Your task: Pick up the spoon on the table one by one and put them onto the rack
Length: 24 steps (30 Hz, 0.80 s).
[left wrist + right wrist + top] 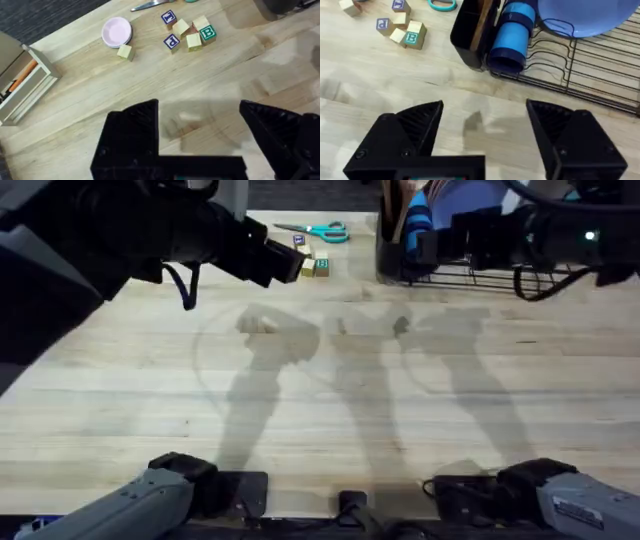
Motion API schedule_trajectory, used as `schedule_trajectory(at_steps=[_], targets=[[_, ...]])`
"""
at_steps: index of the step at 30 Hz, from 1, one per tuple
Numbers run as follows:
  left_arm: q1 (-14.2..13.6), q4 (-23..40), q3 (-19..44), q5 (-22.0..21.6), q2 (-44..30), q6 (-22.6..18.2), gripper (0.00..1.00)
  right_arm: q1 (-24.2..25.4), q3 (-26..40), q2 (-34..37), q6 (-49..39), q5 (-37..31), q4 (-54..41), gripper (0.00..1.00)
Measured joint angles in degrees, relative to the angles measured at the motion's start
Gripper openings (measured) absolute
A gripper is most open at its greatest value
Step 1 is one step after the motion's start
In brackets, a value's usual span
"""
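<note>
Wooden spoon handles (392, 210) stand upright in the black utensil holder (467, 30) at the near-left corner of the black wire rack (480, 278); one brown handle (482, 22) is seen close up. No spoon lies on the visible table (320, 400). My right gripper (425, 245) hovers high near the holder, and it (485, 112) is open with bare wood between its fingers. My left gripper (285, 262) hangs high over the back left of the table, and it (200, 112) is open and holds nothing.
Teal-handled scissors (322, 231) and several letter blocks (312, 266) lie at the back centre. A pink dish (117, 30) and a beige box-like stand (20, 82) sit further left. A blue cup (512, 35) and a blue plate (585, 17) rest in the rack.
</note>
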State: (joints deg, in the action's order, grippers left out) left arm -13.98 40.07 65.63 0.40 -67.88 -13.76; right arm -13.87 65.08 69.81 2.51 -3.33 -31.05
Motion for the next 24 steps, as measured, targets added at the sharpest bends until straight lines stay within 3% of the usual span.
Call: schedule_trajectory(at_steps=[10, 24], targets=[[0.83, 2.17, 0.63, 0.02, 0.32, 4.07, 0.994, 0.0, 0.0, -1.19, 0.11, 0.0, -5.07, 0.997], [10.18, 12.7, 1.73, -0.02, 7.14, 14.15, 0.993, 0.0, 0.0, -1.19, 0.52, 0.0, -6.71, 0.996]])
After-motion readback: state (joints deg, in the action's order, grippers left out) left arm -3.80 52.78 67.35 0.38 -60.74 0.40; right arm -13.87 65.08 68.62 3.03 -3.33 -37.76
